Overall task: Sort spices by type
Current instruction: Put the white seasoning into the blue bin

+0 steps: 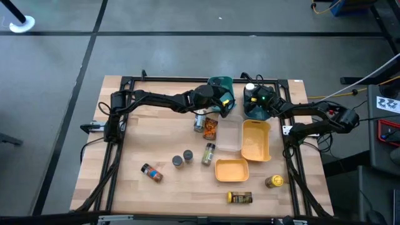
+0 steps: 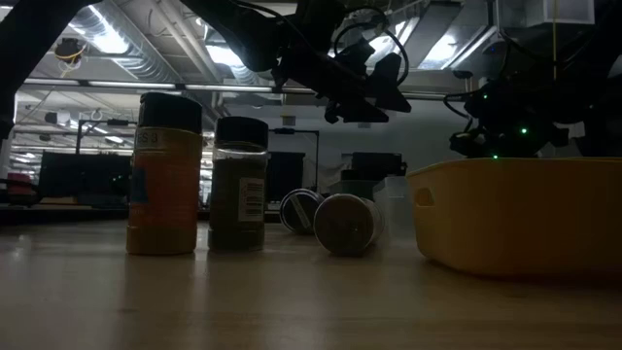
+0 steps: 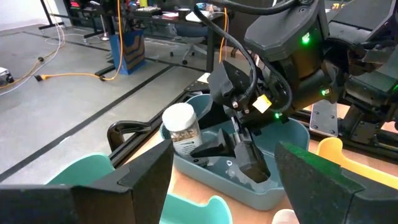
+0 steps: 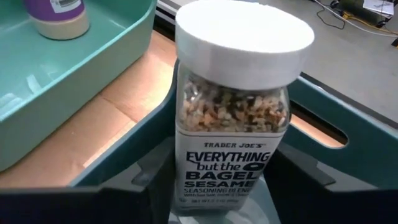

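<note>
Wooden table (image 1: 162, 144): teal bin (image 4: 323, 112) holds white-lidded seasoning jar (image 4: 239, 106).

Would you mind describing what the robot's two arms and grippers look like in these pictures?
Both arms are dark, slender and jointed, with black cables trailing along them. The right gripper has a bulky black wrist housing with green indicator lights, a small yellow tag and looped black cable, ending in two flat, dark, tapering fingers. The left gripper shows two broad, dark, angular fingers with matte surfaces.
</note>
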You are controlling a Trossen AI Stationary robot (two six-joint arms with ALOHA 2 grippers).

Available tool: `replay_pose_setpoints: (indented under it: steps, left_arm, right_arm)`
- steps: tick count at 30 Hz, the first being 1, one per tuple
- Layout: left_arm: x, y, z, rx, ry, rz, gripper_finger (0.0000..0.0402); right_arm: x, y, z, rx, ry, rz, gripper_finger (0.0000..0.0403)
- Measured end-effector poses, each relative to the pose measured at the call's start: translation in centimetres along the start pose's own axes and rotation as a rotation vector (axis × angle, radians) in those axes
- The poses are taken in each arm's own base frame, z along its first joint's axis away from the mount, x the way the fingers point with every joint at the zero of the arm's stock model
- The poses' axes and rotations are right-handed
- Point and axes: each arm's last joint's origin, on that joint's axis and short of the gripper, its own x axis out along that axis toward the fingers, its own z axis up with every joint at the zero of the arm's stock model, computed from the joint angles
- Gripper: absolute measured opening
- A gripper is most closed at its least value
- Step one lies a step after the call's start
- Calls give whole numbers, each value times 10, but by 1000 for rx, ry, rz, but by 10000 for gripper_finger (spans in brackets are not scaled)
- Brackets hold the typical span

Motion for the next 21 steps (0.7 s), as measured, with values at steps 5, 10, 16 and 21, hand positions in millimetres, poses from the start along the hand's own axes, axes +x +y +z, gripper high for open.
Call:
replay_pose_setpoints:
  steps: [5, 10, 16, 21]
  left_arm:
    - [0, 0, 0, 0, 0, 0, 265]
    - [0, 0, 0, 0, 0, 0, 265]
    - [0, 0, 0, 0, 0, 0, 265]
    - [0, 0, 0, 0, 0, 0, 265]
  right_arm:
    - [0, 0, 0, 10, 4, 0, 209]
    - [0, 0, -2, 56, 19, 6, 224]
    - [0, 0, -4, 62, 37, 5, 224]
    - [0, 0, -4, 62, 35, 1, 236]
